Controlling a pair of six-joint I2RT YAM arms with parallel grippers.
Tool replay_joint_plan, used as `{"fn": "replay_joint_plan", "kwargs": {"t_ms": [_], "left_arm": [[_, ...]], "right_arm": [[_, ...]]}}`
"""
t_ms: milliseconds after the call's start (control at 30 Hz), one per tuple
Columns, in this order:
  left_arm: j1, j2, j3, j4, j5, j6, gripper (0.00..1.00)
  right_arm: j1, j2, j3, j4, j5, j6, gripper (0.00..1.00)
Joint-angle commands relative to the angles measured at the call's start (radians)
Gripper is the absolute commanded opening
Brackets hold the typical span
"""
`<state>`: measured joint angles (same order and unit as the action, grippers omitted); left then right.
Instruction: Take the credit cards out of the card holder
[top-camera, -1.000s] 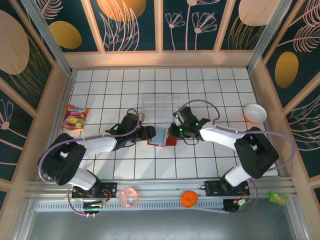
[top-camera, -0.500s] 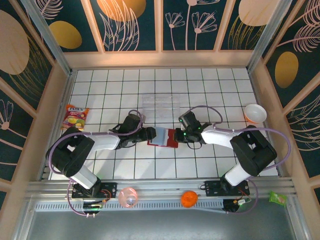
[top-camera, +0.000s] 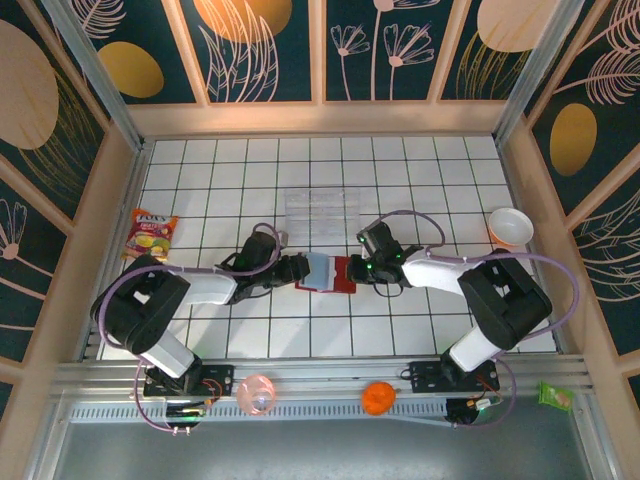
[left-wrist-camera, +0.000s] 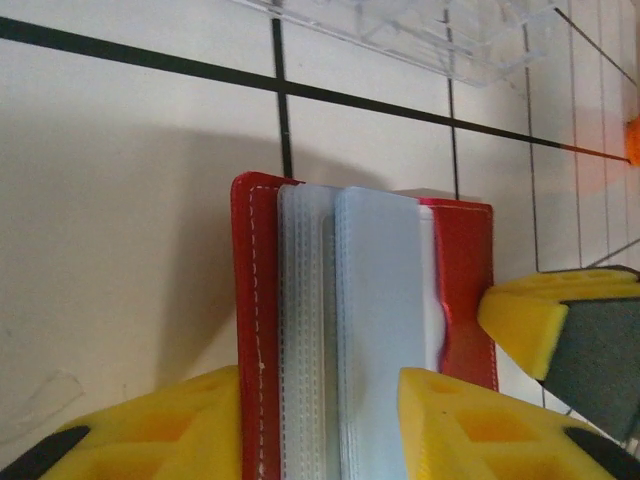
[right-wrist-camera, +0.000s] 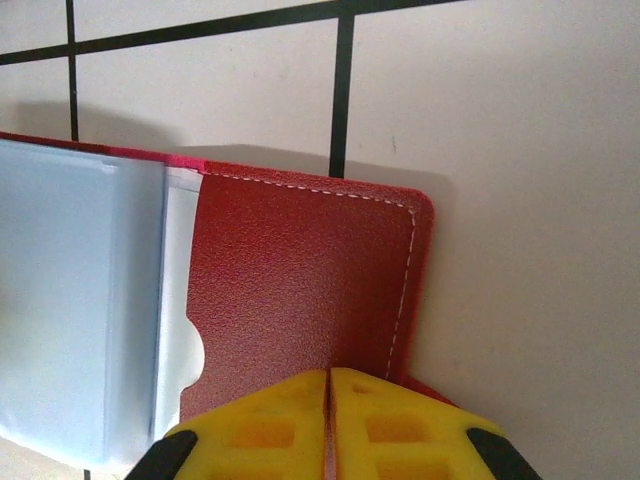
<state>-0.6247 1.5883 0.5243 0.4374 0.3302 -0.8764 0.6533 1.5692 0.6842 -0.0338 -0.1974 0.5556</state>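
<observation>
The card holder (top-camera: 340, 277) is a red folding wallet lying open on the white tiles between both arms. Its grey-blue pockets (left-wrist-camera: 375, 300) stand stacked beside the left red cover (left-wrist-camera: 255, 300). My left gripper (top-camera: 303, 268) reaches in from the left; in the left wrist view its jaws (left-wrist-camera: 320, 385) are closing round that cover and pocket stack. My right gripper (top-camera: 354, 270) is shut, and its joined yellow tips (right-wrist-camera: 329, 375) rest on the right red flap (right-wrist-camera: 300, 270) near the edge. One right finger (left-wrist-camera: 525, 320) touches that flap. The credit cards are hidden.
A clear plastic tray (top-camera: 322, 210) sits just behind the wallet, its edge (left-wrist-camera: 440, 30) close by. A white bowl (top-camera: 509, 227) stands at the right and a snack packet (top-camera: 150, 235) at the left. Pink (top-camera: 256, 393), orange (top-camera: 378, 398) and green (top-camera: 555, 396) items lie on the front rail.
The right gripper has come down from above the wallet onto its right flap and shut. The left jaws have narrowed round the pocket stack. The wallet now lies flatter and more open.
</observation>
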Motion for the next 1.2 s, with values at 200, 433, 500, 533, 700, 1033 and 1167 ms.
{"fn": "replay_joint_plan", "kwargs": {"t_ms": [200,433,500,533,700,1033,1167], "left_arm": [[-0.008,-0.061,-0.019,0.031,0.021,-0.024,0.34],[-0.007,-0.069,-0.018,0.015,0.015,-0.020,0.21],[-0.008,-0.075,-0.016,0.005,0.011,-0.016,0.19],[-0.007,-0.079,-0.015,0.000,0.010,-0.016,0.16],[-0.008,-0.088,-0.017,-0.008,0.010,-0.013,0.06],[-0.008,-0.108,-0.027,-0.012,0.019,-0.033,0.00],[-0.007,-0.124,-0.031,-0.017,0.022,-0.039,0.00]], "right_arm": [[-0.005,0.033,-0.002,-0.001,-0.016,-0.010,0.11],[-0.005,0.028,0.009,-0.004,-0.017,-0.010,0.11],[-0.006,0.021,0.012,-0.004,-0.022,-0.010,0.12],[-0.005,0.019,0.017,-0.003,-0.026,-0.010,0.12],[-0.003,-0.002,0.020,0.029,-0.064,-0.017,0.19],[0.041,-0.050,0.029,0.187,-0.196,-0.032,0.57],[0.066,-0.012,0.076,0.185,-0.202,-0.045,0.61]]}}
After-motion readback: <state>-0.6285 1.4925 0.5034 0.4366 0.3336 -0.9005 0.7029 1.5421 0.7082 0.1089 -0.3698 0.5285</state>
